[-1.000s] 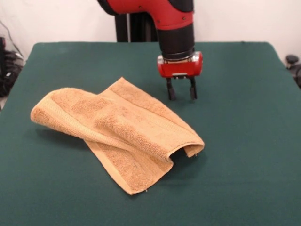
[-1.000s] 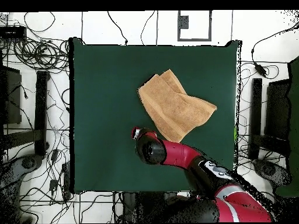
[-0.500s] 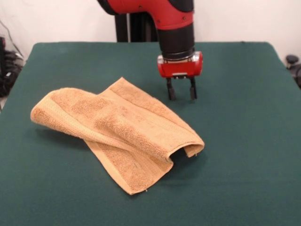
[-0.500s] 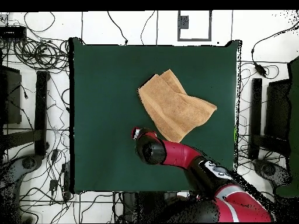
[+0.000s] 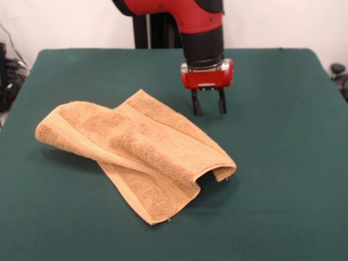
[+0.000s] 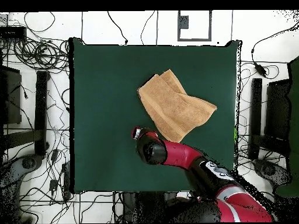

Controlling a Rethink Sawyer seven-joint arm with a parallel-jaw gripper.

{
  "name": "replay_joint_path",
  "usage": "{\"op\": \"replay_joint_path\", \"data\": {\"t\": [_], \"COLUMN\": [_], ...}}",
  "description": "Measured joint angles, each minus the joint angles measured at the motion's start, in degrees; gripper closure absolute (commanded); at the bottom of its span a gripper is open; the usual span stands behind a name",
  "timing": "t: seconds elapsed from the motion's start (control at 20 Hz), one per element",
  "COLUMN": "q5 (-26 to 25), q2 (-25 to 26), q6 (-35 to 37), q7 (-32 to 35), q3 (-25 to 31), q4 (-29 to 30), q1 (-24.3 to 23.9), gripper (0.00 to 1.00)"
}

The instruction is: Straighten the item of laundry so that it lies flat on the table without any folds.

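The item of laundry (image 5: 138, 149) (image 6: 174, 106) is an orange-tan towel lying folded over itself on the green table (image 5: 283, 179) (image 6: 105, 87), one layer doubled across another with a raised fold at its right end. My gripper (image 5: 208, 109) hangs just above the table behind the towel's far edge, a short way right of the towel's top corner. It is open, its two dark fingers apart with nothing between them. In the overhead view the arm covers the gripper (image 6: 138, 133), which sits beside the towel's lower left edge.
Cables, stands and dark equipment (image 6: 35, 93) ring the table on the floor. A dark object (image 5: 338, 70) sits past the table's right edge in the front view.
The gripper has hardly moved. The towel has not moved.
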Motion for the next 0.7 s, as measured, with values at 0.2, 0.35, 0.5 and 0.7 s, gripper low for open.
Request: {"op": "replay_joint_path", "data": {"t": [0.2, 0.35, 0.5, 0.7], "q5": [0.0, 0.02, 0.11, 0.23], "q2": [-1.71, -4.89, -7.51, -11.35], "q6": [0.43, 2.51, 5.06, 9.12], "q7": [0.0, 0.0, 0.0, 0.0], "q3": [-0.24, -0.53, -0.67, -0.88], "q4": [0.06, 0.08, 0.1, 0.11], "q1": [-1.02, -1.96, -2.53, -3.09], "gripper": [0.0, 0.0, 0.0, 0.0]}}
